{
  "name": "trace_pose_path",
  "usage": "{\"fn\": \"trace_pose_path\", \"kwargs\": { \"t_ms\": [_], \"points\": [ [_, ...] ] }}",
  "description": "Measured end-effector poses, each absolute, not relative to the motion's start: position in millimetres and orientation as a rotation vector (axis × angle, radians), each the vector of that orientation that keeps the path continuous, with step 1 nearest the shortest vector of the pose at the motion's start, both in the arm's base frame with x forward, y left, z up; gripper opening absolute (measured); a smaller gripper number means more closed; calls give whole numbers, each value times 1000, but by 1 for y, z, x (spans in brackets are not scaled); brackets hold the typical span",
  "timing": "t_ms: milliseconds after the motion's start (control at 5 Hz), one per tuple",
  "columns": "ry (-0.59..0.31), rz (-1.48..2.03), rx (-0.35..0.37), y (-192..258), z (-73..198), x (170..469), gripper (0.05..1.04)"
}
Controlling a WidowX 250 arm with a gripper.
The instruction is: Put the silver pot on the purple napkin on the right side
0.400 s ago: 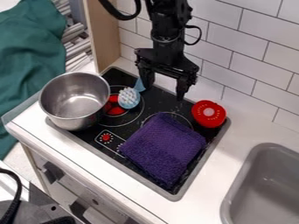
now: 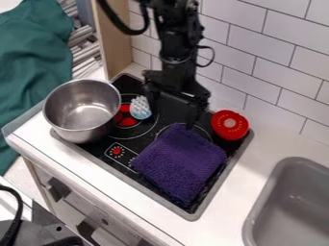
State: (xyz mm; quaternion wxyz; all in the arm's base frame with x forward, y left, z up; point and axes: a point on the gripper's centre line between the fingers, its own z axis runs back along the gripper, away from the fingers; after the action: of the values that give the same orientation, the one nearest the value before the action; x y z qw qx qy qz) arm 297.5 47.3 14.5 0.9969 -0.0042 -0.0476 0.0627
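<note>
Silver pot [image 2: 82, 111] at 9 o'clock from the gripper [image 2: 171, 113], 12 being the view's top edge. Jaws spread wide, nothing between them, their line running roughly 10 to 4; they hang over the far part of the black cooktop [image 2: 133, 139]. Pot at the cooktop's 9 o'clock end, upright, mouth up, empty as far as the near wall allows. Round body: no long axis, no handle seen, so it points nowhere. Any stretch of rim should do for a grip.

Purple napkin [image 2: 180, 163] folded thick, about 6 o'clock from the jaws, 4 o'clock from the pot, well apart from it. Blue-and-white bristle brush [image 2: 140, 108] sits between pot and jaws. Red lid [image 2: 229, 125] near the napkin, towards its 1 o'clock. White tabletop [image 2: 231, 202] around the cooktop.

Step in hand, by my reading: the approach. Pot ungripped, task at its start. Next move calls for travel towards 9, above the brush, then one finger inside the rim, one outside. Risks: brush snagged on the way; a wide pot swinging from a one-sided grip; a tilted set-down on soft, uneven cloth.
</note>
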Motion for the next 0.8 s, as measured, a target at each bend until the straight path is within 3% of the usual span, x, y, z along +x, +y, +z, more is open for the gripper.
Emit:
{"fn": "trace_pose_path", "kwargs": {
  "t_ms": [400,800],
  "points": [
    [-87,213,-47,102,6,263,1009],
    [-81,227,-49,126,1,258,1007]
  ]
}}
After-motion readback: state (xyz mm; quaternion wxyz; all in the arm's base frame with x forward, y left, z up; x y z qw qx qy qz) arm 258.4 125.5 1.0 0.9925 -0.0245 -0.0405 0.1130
